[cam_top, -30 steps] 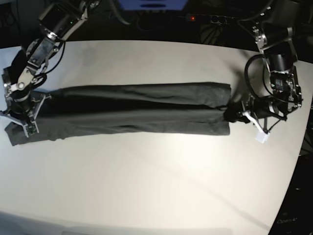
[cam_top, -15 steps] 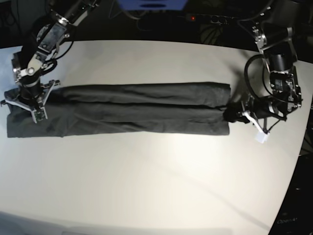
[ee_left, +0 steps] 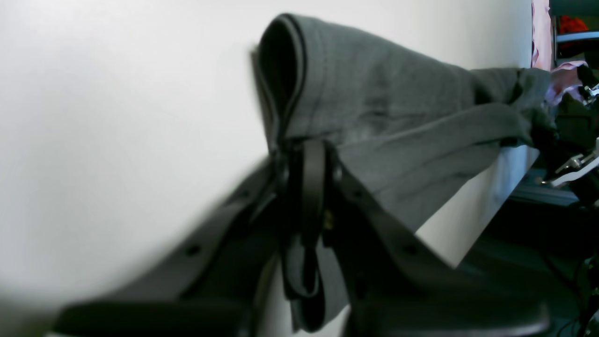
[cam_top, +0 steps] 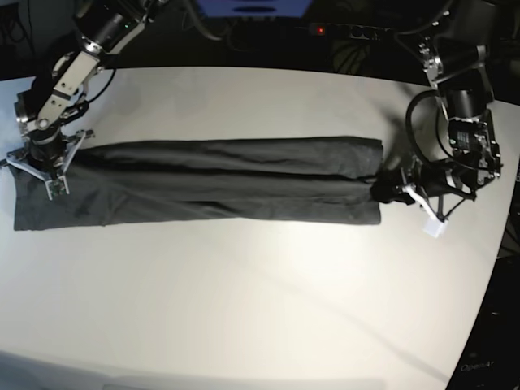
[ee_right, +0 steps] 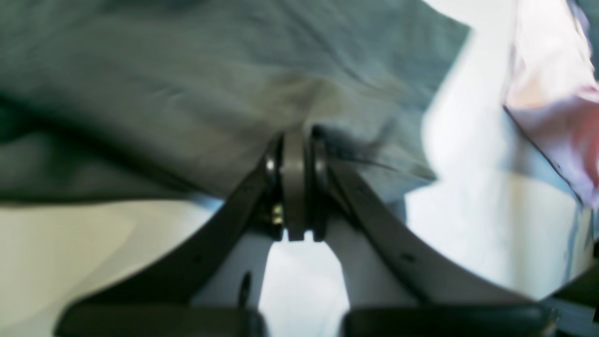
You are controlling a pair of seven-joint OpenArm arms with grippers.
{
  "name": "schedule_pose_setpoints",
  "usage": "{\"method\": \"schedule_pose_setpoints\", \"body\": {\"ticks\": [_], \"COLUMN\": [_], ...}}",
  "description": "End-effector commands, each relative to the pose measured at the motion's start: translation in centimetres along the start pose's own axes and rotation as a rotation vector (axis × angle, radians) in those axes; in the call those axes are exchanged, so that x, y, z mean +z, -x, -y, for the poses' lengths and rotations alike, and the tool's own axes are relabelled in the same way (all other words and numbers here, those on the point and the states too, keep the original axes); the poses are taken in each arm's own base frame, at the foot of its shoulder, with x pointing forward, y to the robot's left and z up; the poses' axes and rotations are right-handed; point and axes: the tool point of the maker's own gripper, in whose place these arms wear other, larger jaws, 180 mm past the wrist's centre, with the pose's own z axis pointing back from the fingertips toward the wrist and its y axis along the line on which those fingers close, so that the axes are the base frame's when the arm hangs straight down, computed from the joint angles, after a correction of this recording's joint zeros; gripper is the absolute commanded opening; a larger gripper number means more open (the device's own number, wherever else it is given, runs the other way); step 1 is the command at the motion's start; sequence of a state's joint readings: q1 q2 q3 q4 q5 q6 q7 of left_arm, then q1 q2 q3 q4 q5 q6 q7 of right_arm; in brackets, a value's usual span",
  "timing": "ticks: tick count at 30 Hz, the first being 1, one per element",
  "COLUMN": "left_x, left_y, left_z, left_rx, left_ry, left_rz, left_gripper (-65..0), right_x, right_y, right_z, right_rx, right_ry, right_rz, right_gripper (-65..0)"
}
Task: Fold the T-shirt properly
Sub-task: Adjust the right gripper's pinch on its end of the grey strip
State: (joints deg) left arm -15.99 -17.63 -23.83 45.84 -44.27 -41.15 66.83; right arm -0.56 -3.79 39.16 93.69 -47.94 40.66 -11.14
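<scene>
The dark charcoal T-shirt (cam_top: 227, 180) lies as one long folded band across the white table (cam_top: 260, 309), with a lengthwise crease along its middle. At the band's right end my left gripper (cam_top: 380, 190) is shut on the cloth. The left wrist view shows its tips (ee_left: 309, 146) pinching the rolled edge of the T-shirt (ee_left: 398, 117). My right gripper (cam_top: 42, 172) is shut on the band's left end. In the right wrist view, its tips (ee_right: 297, 140) bite into the grey cloth (ee_right: 187, 70).
The table's curved right edge (cam_top: 496, 260) runs close behind the left arm. A small white tab (cam_top: 436, 230) hangs off that arm. Dark cables and a blue device (cam_top: 252, 8) sit beyond the table's far edge.
My right gripper has drawn the shirt's left end away from the front edge, evening out that end. The left arm has stayed put.
</scene>
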Motion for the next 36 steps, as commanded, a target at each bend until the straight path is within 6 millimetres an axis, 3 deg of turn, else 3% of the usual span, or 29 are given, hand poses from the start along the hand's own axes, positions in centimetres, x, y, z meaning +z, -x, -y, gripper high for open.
{"method": "schedule_pose_setpoints", "body": {"ticks": [1, 3, 9, 12, 15, 18, 24, 27, 30, 36], "left_x": [0.3, 0.3, 0.3, 0.3, 0.3, 0.3, 0.3, 0.3, 0.3, 0.3], "left_y": [2.7, 2.6, 2.6, 2.6, 2.6, 2.6, 2.8, 2.8, 2.8, 2.8], "left_z": [-1.7, -1.6, -1.6, -1.6, -1.7, -1.7, -1.7, -1.7, -1.7, -1.7], "left_rx": [-0.003, -0.004, -0.004, -0.004, -0.003, -0.003, -0.001, -0.001, -0.001, -0.001], "left_ry": [-0.081, -0.081, -0.081, -0.081, -0.081, -0.081, -0.082, -0.082, -0.082, -0.082], "left_rz": [-0.131, -0.130, -0.130, -0.130, -0.129, -0.129, -0.131, -0.131, -0.131, -0.131], "left_gripper": [-61.4, -61.4, -61.4, -61.4, -61.4, -61.4, -61.4, -61.4, -61.4, -61.4], "right_x": [0.1, 0.2, 0.2, 0.2, 0.2, 0.5, 1.2, 1.4, 1.5, 1.9], "right_y": [-1.2, -0.8, -0.4, -0.5, -0.9, -1.7, -3.8, -4.1, -4.3, -6.0], "right_z": [1.7, 2.0, 1.8, 1.8, 2.4, 4.2, 7.8, 8.8, 8.7, 5.5], "right_rx": [0.000, -0.005, -0.003, -0.001, -0.001, 0.015, 0.040, 0.048, 0.047, -0.012], "right_ry": [0.046, 0.053, 0.047, 0.048, 0.061, 0.102, 0.187, 0.210, 0.208, 0.164], "right_rz": [0.034, 0.027, 0.022, 0.024, 0.029, 0.046, 0.091, 0.096, 0.102, 0.150], "right_gripper": [-60.4, -53.0, -22.2, -16.5, -15.8, -19.3, -50.9, -61.7, -64.6, -64.6]}}
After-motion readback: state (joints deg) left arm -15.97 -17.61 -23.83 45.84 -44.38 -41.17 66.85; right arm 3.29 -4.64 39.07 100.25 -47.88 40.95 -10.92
